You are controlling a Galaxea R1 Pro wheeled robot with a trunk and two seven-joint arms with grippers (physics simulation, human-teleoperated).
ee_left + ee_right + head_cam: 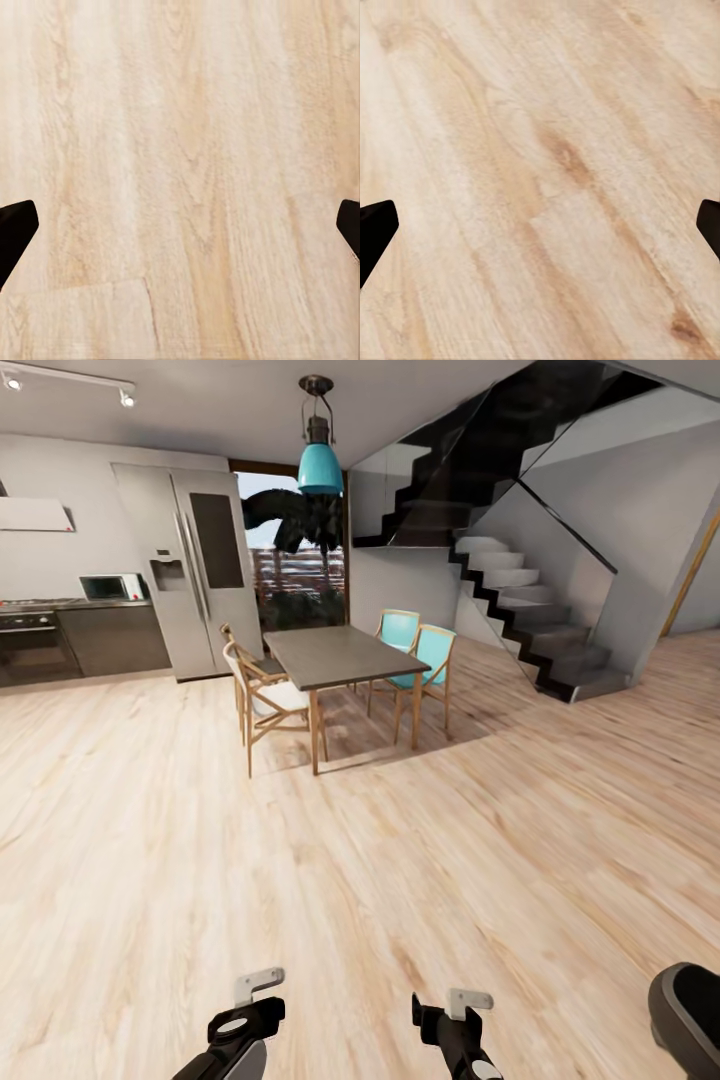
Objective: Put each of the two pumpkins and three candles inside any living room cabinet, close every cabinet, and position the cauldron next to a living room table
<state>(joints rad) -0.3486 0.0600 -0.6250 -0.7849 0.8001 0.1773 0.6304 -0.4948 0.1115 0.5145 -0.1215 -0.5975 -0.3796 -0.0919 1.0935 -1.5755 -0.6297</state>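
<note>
My two arms reach in along the lower edge of the head view, the left wrist and the right wrist both held over bare wooden floor. In the left wrist view my left gripper is open, its dark fingertips far apart with only floorboards between them. The right gripper is open too, over the same pale planks. The pumpkins, candles, cabinet and living-room table are out of view. A dark grey rounded shape is cut off at the lower right corner; I cannot tell what it is.
Ahead stands a dining table with wooden chairs and teal chairs. A fridge and kitchen counter line the left wall. A dark staircase rises at the right. Wide wooden floor lies between.
</note>
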